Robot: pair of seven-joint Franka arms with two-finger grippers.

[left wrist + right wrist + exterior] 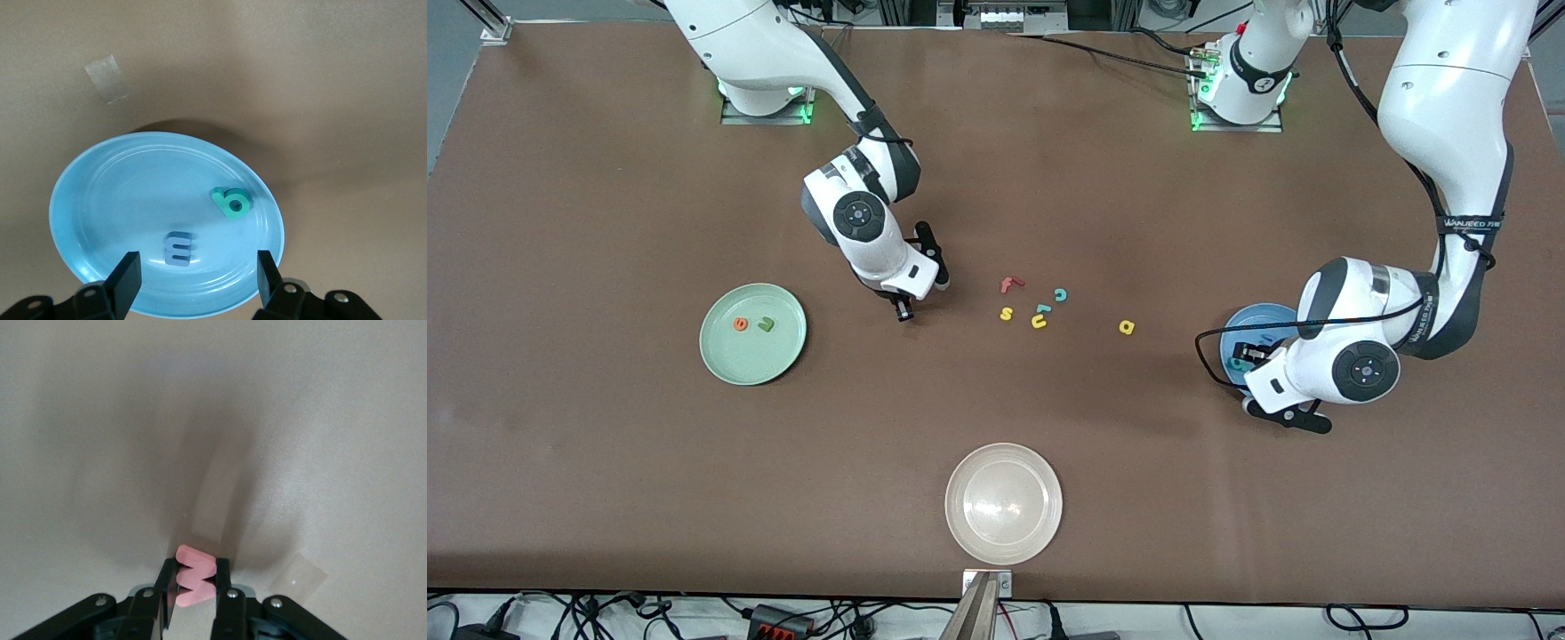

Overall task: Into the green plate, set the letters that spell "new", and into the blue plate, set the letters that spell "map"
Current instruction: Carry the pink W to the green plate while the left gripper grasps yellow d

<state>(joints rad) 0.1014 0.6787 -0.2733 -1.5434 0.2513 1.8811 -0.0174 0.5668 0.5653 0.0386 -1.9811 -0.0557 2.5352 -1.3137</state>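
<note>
The pink "w" [195,585] is pinched between the fingers of my right gripper [195,568], which is shut on it. That gripper [904,311] is low over bare table between the green plate [734,360] and the loose letters. The orange "e" [740,324] and dark green "n" [766,324] lie in the green plate. My left gripper [199,263] is open over the blue plate [120,193], with nothing between its fingers. The blue-purple "m" [179,248] and teal "b" [231,203] lie in that plate. The yellow "a" [1127,327] lies on the table between the loose letters and the blue plate [1263,316].
A cluster of loose letters lies mid-table: a red "f" [1009,284], teal "c" [1060,294], yellow "s" [1006,313] and yellow "u" [1039,322]. A cream-white plate [1003,542] sits nearest the front camera. The left arm's hand covers part of the blue plate.
</note>
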